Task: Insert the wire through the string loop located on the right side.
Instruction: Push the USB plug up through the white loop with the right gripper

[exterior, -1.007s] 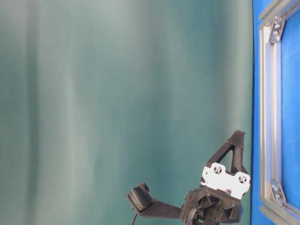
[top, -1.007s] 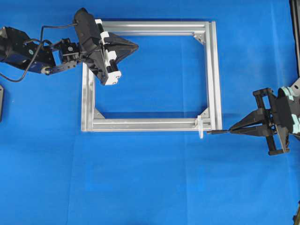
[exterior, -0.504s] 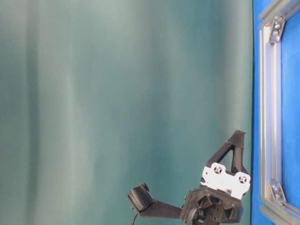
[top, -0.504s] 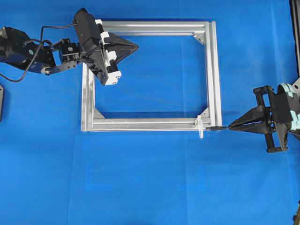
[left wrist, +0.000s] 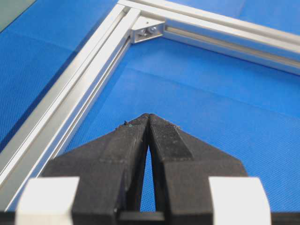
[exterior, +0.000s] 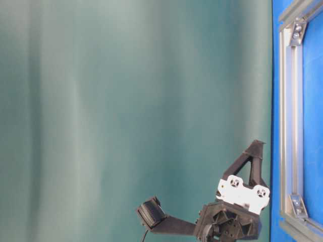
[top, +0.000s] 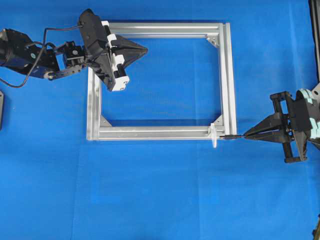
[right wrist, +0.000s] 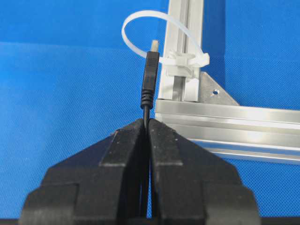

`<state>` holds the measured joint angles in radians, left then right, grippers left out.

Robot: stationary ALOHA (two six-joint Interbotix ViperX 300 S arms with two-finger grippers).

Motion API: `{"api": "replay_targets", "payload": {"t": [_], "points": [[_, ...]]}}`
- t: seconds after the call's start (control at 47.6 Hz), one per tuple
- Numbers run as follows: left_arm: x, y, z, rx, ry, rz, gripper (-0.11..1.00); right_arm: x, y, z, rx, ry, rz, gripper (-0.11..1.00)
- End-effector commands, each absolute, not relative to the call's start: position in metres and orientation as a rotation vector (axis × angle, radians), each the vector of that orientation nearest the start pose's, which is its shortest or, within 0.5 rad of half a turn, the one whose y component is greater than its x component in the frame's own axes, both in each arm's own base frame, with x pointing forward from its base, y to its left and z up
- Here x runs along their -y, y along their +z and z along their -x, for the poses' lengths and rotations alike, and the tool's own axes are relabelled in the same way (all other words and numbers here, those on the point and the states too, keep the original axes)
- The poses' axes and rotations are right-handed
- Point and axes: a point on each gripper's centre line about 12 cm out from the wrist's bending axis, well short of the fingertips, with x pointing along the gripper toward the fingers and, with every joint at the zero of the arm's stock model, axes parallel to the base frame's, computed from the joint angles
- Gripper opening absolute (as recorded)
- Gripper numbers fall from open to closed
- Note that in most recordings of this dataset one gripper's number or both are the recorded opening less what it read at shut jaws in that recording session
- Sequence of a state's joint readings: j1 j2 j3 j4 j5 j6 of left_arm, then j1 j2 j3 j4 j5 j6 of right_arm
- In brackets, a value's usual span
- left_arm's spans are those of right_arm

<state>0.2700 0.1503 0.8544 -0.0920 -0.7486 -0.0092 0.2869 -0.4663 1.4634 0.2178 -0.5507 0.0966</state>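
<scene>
My right gripper (right wrist: pixel 147 121) (top: pixel 245 135) is shut on the wire (right wrist: pixel 149 79), whose black plug sticks out ahead of the fingertips with its metal tip up. That tip reaches the white string loop (right wrist: pixel 159 33) (top: pixel 214 135) at the near right corner of the silver aluminium frame (top: pixel 227 80); whether it has entered the loop I cannot tell. In the overhead view the plug (top: pixel 229 136) lies just right of the loop, pointing left. My left gripper (left wrist: pixel 148 116) (top: pixel 145 49) is shut on nothing, hovering over the frame's far left corner.
Blue cloth (top: pixel 160 190) covers the table. Triangular corner brackets (left wrist: pixel 149 32) (right wrist: pixel 213 91) sit inside the frame's corners. The left arm (top: pixel 30 55) stretches in from the left edge. A teal backdrop (exterior: pixel 131 101) fills the table-level view.
Over the last second my right gripper moved slightly up in the overhead view; in the last half second nothing moved. The left arm stayed still.
</scene>
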Motion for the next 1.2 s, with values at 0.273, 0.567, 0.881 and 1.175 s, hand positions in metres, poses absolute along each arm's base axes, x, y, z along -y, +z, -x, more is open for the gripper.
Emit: {"api": "replay_targets", "payload": {"t": [0.273, 0.567, 0.881, 1.175], "points": [[-0.107, 0.148, -0.365, -0.192, 0.333, 0.093, 0.0, -0.04, 0.121, -0.185, -0.453, 0.101, -0.192, -0.04], [-0.108, 0.148, -0.365, -0.192, 0.336, 0.094, 0.0, -0.04, 0.121, -0.185, -0.453, 0.103, -0.191, -0.04], [-0.108, 0.148, -0.365, -0.194, 0.336, 0.094, 0.0, -0.04, 0.121, -0.186, -0.454, 0.103, -0.191, -0.04], [-0.108, 0.148, -0.366, -0.194, 0.335, 0.093, 0.0, -0.043, 0.12, -0.198, -0.468, 0.099, -0.187, -0.04]]}}
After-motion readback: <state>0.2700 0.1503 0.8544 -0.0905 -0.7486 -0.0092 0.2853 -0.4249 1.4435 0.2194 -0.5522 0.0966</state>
